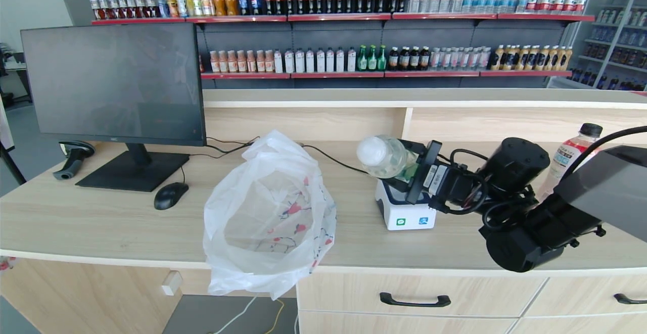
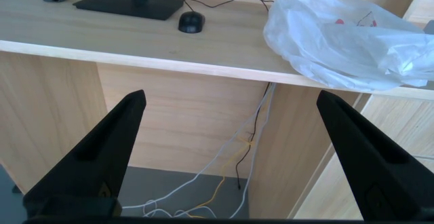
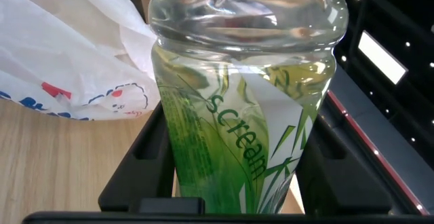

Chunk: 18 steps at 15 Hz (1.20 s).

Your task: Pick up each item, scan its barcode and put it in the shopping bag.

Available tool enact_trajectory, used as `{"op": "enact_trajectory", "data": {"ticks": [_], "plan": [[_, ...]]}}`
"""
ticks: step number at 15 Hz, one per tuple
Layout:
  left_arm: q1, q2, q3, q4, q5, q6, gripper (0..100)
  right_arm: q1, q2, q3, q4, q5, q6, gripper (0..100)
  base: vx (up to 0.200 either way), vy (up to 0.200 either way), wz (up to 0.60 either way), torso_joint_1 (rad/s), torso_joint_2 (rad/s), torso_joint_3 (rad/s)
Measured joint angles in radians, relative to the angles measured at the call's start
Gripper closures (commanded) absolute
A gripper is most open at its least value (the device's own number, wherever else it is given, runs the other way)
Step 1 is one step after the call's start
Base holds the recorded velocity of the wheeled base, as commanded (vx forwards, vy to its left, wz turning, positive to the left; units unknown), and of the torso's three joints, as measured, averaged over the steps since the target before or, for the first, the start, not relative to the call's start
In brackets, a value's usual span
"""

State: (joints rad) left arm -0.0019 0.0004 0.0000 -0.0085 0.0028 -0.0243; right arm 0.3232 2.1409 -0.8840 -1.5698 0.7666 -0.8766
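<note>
While right fingers (image 3: 142, 163) clamp it, the bottle (image 1: 385, 157) lies level, cap toward the bag (image 1: 270, 212); left fingers (image 2: 102, 149) gape.

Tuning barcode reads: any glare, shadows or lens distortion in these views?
Head view: the counter edge bows, a wide-angle bend; light even, shadows faint. Right wrist view: highlights on the clear shoulder of the bottle, and a bright lamp on the dark ceiling behind it. Left wrist view: shade under the counter, no glare.

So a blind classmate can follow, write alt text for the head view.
The right gripper holds a clear bottle on its side above a white scanner on a wooden counter. A white shopping bag stands open left of the scanner, with a monitor and mouse beyond.
</note>
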Motion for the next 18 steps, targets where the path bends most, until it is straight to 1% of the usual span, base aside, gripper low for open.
{"op": "enact_trajectory", "data": {"ticks": [5, 8, 13, 15, 18], "plan": [[0.0, 0.0, 0.0, 0.0, 0.0, 0.0, 0, 0.01, -0.08, 0.049, 0.0, -0.015, 0.041, 100, 0.0, 0.0, 0.0, 0.0, 0.0, 0.0], [0.001, 0.0, 0.0, 0.0, 0.0, 0.0, 0, 0.022, -0.155, 0.087, 0.001, -0.11, 0.092, 100, 0.0, 0.0, 0.0, 0.0, 0.0, 0.0], [0.0, 0.0, 0.0, 0.0, 0.0, 0.0, 0, 0.063, -0.271, 0.139, 0.0, -0.27, 0.221, 100, 0.0, 0.0, 0.0, 0.0, 0.0, 0.0], [0.0, 0.0, 0.0, 0.0, 0.0, 0.0, 0, 0.071, -0.316, 0.173, 0.0, -0.368, 0.301, 100, 0.0, 0.0, 0.0, 0.0, 0.0, 0.0], [0.001, 0.0, 0.0, 0.002, 0.0, 0.001, 0, 0.071, -0.377, 0.237, 0.0, -0.467, 0.43, 100, 0.0, 0.0, 0.0, 0.0, 0.0, 0.0]]}}
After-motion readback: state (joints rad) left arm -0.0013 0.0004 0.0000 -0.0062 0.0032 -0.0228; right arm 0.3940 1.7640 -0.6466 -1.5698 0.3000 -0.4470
